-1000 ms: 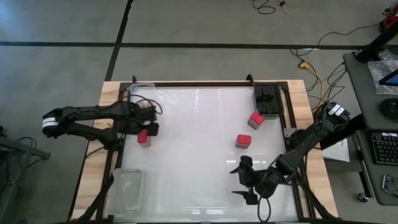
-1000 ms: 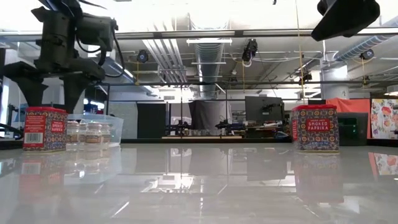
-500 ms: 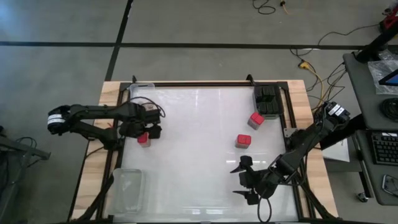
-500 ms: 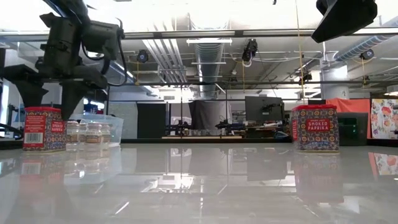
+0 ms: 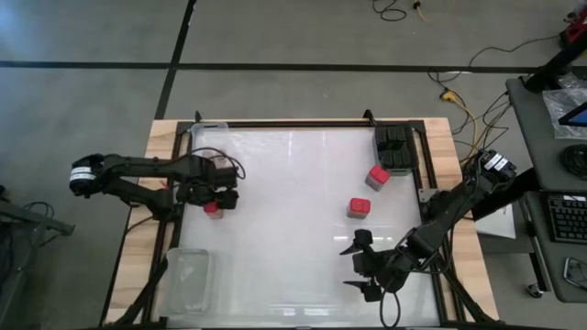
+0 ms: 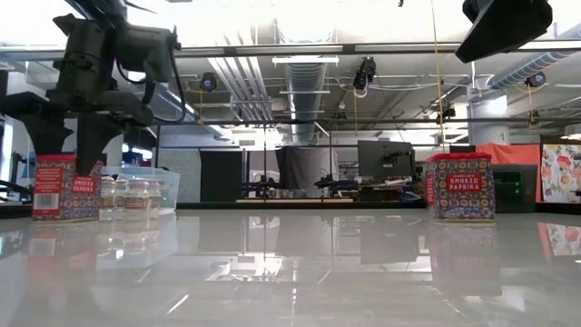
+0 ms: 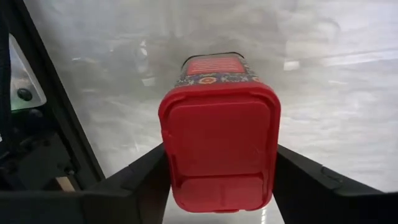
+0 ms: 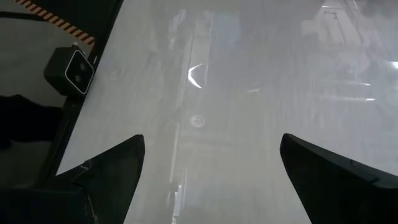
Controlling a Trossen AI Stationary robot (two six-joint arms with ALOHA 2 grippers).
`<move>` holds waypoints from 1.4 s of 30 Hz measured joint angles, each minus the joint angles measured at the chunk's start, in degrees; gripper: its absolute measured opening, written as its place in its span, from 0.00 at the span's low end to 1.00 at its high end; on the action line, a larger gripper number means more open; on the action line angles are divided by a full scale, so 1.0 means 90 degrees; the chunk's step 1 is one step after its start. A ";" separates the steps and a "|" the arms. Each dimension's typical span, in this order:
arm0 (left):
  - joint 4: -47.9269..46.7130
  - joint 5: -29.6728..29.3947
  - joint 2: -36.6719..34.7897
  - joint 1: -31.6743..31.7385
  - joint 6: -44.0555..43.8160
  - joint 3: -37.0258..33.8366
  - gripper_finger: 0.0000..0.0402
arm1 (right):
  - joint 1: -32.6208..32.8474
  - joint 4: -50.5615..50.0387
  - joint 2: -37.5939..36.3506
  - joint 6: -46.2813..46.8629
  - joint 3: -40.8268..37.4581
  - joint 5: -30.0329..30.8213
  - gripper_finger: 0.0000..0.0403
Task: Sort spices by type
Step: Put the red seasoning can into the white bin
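Observation:
A red square-topped spice tin (image 7: 217, 149) stands upright on the table near its left edge, and my left gripper (image 5: 213, 202) comes down over it, shut on it. Two more red tins (image 5: 378, 176) (image 5: 359, 208) stand right of centre. Black boxy spices (image 5: 394, 148) sit in a tray at the far right. Round jars (image 6: 136, 193) stand in a clear tray (image 5: 209, 135) at the far left. My right gripper (image 5: 359, 268) hangs open above the near right of the table with nothing between its fingers. My left gripper has the red tin between its two fingers, one on each of two opposite sides just under the lid (image 7: 171, 168). The fingers (image 6: 91, 145) point down from above. The tin stands upright with its bottom on the table.
An empty clear tray (image 5: 188, 275) lies at the near left corner. Wide bare tabletop (image 5: 284, 247) lies in the middle and near side. A black frame rail (image 5: 431, 174) borders the right edge.
My left gripper has moved a little toward the table's near edge and sunk over the red tin. Its fingers have drawn together onto the tin's sides. The tin stays on the table.

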 joint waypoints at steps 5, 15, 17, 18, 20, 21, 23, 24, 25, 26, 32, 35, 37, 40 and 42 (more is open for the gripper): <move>-0.0013 -0.0022 -0.0011 -0.0353 -0.0017 0.0333 0.54 | 0.0000 0.0000 0.0000 0.0023 -0.0005 0.0002 0.90; -0.0273 0.0091 0.0105 -0.2061 -0.0167 0.1998 0.54 | 0.0000 0.0002 0.0000 0.0023 -0.0005 0.0004 0.90; -0.0518 0.0167 0.0151 -0.2531 -0.0449 0.2275 0.54 | 0.0000 0.0002 0.0000 0.0020 -0.0005 0.0002 0.90; -0.0659 0.0166 0.0183 -0.2790 -0.0605 0.2414 0.54 | 0.0000 0.0002 0.0000 0.0020 -0.0005 0.0004 0.90; -0.0800 0.0209 0.0250 -0.3304 -0.0911 0.2682 0.54 | 0.0000 0.0003 0.0000 0.0020 -0.0005 0.0004 0.90; -0.0837 0.0258 0.0289 -0.3580 -0.1070 0.2808 0.54 | 0.0000 0.0002 0.0000 0.0020 -0.0007 0.0004 0.90; -0.0857 0.0300 0.0367 -0.4131 -0.1490 0.3038 0.54 | 0.0000 0.0002 0.0000 0.0034 -0.0005 0.0004 0.90; -0.0842 0.0307 0.0407 -0.4381 -0.1737 0.3142 0.54 | 0.0002 0.0002 0.0000 0.0064 -0.0007 0.0004 0.90; -0.0842 0.0329 0.0448 -0.4630 -0.2013 0.3234 0.54 | 0.0002 0.0002 0.0000 0.0094 -0.0007 0.0004 0.90; -0.0868 0.0339 0.0484 -0.4866 -0.2321 0.3305 0.54 | 0.0002 0.0002 0.0000 0.0129 -0.0007 0.0004 0.90; -0.1127 0.0681 0.0565 -0.6116 -0.4568 0.3328 0.54 | 0.0033 0.0001 0.0000 0.0185 -0.0007 0.0004 0.90; -0.1173 0.0734 0.0564 -0.6566 -0.5517 0.3224 0.54 | 0.0064 0.0002 0.0000 0.0185 -0.0007 0.0004 0.90; -0.1170 0.0715 0.0560 -0.6793 -0.5963 0.3125 0.54 | 0.0082 0.0002 0.0000 0.0185 -0.0007 0.0004 0.90; -0.1201 0.0659 0.0560 -0.7019 -0.6476 0.2863 0.54 | 0.0103 0.0001 0.0000 0.0240 -0.0007 0.0004 0.90; -0.1191 0.0635 0.0560 -0.7077 -0.6718 0.2655 0.54 | 0.0114 0.0001 0.0000 0.0267 -0.0007 0.0004 0.90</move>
